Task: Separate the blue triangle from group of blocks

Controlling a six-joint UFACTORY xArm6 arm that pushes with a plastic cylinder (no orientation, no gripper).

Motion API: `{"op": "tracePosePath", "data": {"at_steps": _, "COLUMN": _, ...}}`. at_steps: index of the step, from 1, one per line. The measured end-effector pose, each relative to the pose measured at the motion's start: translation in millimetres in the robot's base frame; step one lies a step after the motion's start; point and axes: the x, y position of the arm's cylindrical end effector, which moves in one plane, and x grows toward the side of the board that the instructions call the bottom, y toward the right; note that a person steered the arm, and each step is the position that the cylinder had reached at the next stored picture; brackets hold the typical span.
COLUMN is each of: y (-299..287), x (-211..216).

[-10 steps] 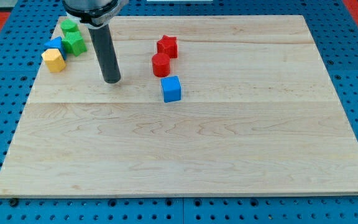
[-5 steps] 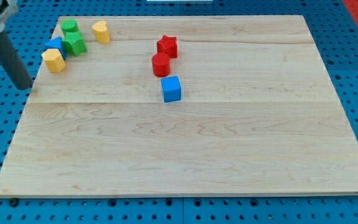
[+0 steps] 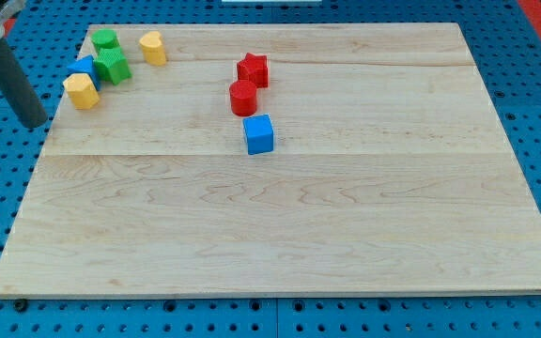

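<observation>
The blue triangle (image 3: 83,67) sits at the board's top left corner, wedged between a yellow hexagonal block (image 3: 82,90) below it and a green star (image 3: 114,66) to its right. A green cylinder (image 3: 106,40) stands just above the star. My tip (image 3: 35,123) is off the board's left edge, below and to the left of the yellow hexagonal block, apart from all blocks.
A second yellow block (image 3: 153,47) stands right of the green pair. A red star (image 3: 253,69), a red cylinder (image 3: 243,97) and a blue cube (image 3: 259,133) form a column near the board's upper middle. The wooden board (image 3: 280,235) lies on a blue pegboard.
My tip swept left from the board's upper left part to beyond the left edge, then crept slightly upward. The blocks have not moved; the second yellow block is now uncovered.
</observation>
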Motion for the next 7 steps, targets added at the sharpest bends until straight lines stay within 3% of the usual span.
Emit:
{"op": "tracePosePath", "data": {"at_steps": 2, "y": -0.3, "x": -0.9}}
{"op": "tracePosePath", "data": {"at_steps": 3, "y": -0.3, "x": -44.1}}
{"op": "tracePosePath", "data": {"at_steps": 4, "y": 0.3, "x": -61.6}}
{"op": "tracePosePath", "data": {"at_steps": 5, "y": 37.9, "x": -111.0}}
{"op": "tracePosePath", "data": {"at_steps": 7, "y": 69.4, "x": -132.7}}
